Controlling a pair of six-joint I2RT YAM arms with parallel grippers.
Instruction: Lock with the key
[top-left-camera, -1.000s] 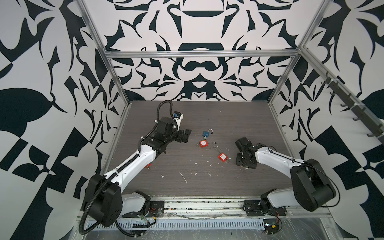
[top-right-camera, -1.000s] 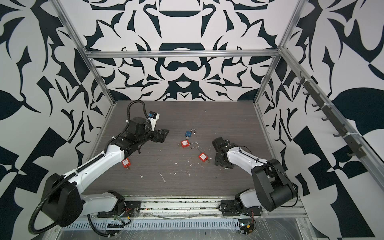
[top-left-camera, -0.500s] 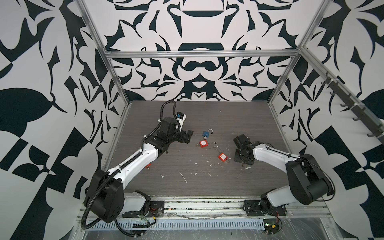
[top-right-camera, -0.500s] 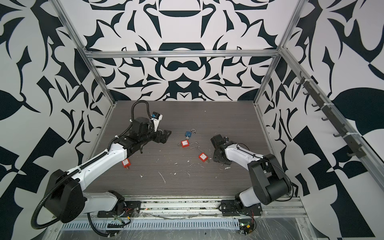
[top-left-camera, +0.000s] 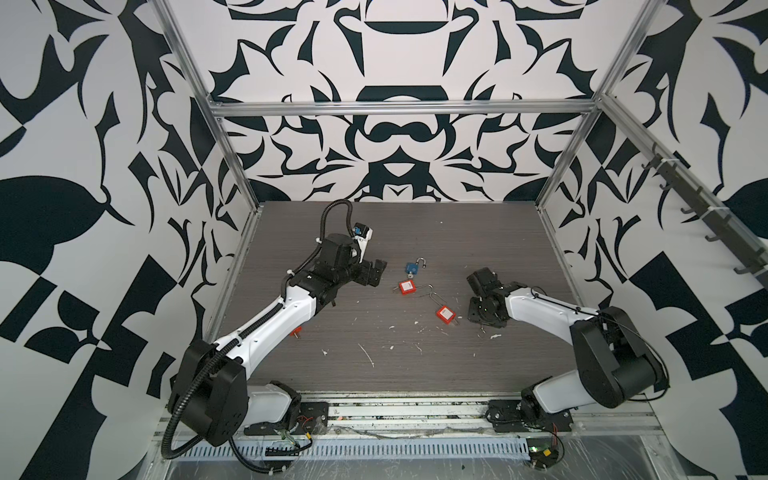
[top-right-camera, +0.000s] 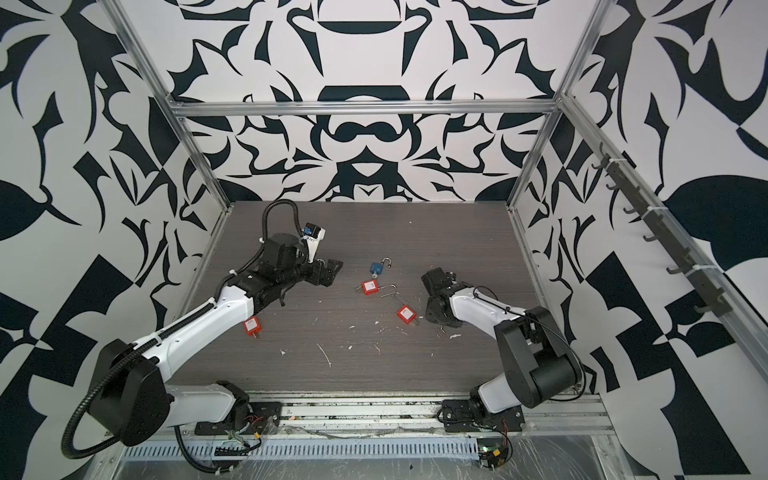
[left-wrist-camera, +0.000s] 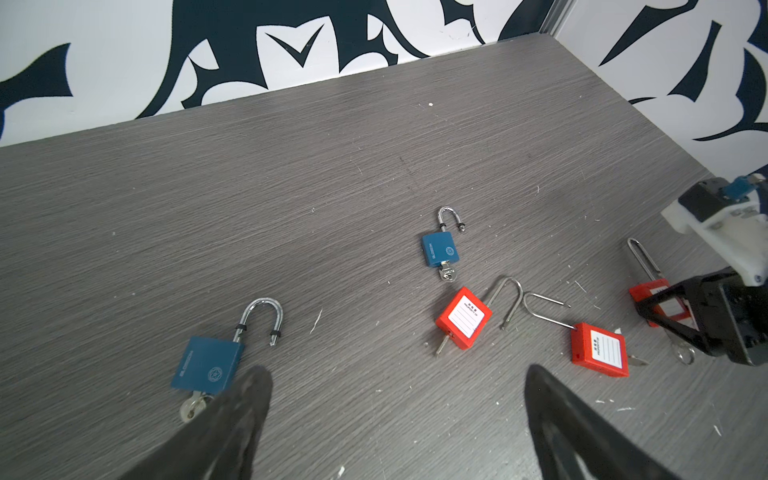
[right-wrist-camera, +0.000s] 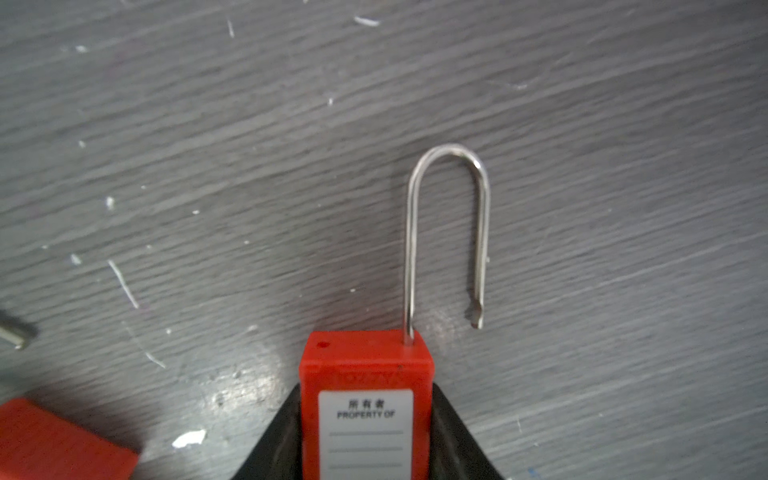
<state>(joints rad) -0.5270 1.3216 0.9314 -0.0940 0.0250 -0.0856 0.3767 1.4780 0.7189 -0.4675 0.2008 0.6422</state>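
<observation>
Red plastic was now pinched: over the last second the right gripper (right-wrist-camera: 365, 388) had narrowed its fingers until they touched both sides of the red padlock (right-wrist-camera: 365, 361), which lay on the table (right-wrist-camera: 582, 124) with its shackle (right-wrist-camera: 451, 151) sprung open. The left gripper (left-wrist-camera: 397, 374) stayed spread wide, empty, some way off. With the body held, I judged the locking could begin.

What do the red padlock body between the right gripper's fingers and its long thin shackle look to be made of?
Red padlock body: probably moulded plastic with a satin finish; it has uniform colour, softly rounded edges and a white stuck-on label. Long thin shackle: bare metal, likely steel, polished; bright highlights run along its legs and bend.
</observation>
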